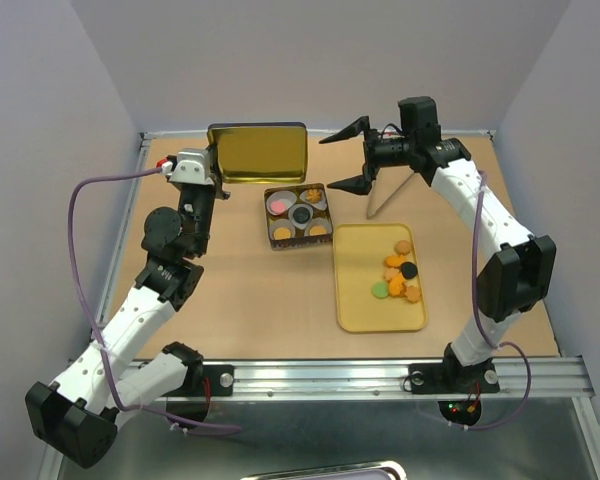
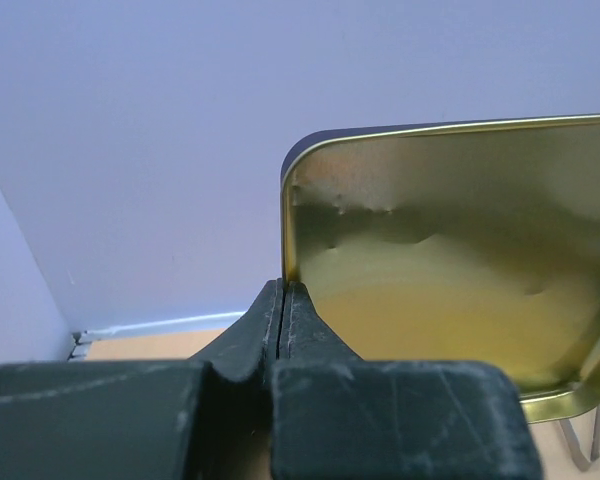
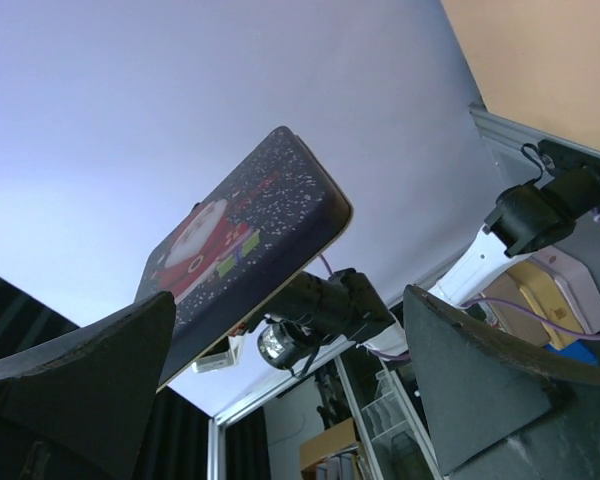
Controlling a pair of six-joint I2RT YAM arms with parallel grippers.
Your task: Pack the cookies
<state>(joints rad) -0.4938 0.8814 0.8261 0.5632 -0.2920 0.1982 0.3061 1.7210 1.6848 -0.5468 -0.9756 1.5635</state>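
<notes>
**Top view.** Left hand (image 1: 218, 172) clenched on the side rim of a gold-lined lid (image 1: 257, 152), held on edge beyond the tin (image 1: 271, 216). Right hand (image 1: 327, 162) released, spread wide beside it. We find cookies (image 1: 400, 272) on the yellow tray (image 1: 355, 300) and in the tin's liners.

**Left wrist.** The hand (image 2: 283, 300) pinches the lid's (image 2: 450, 250) edge.

**Right wrist.** The lid's (image 3: 240, 240) Santa face shows between the hand's (image 3: 290, 297) spread fingers.

The right end effector (image 3: 290, 300) has its dark fingers (image 3: 90, 380) spread wide. Beyond them a Santa-printed tin lid (image 3: 245, 230) hangs tilted against the pale wall (image 3: 130, 100).
</notes>
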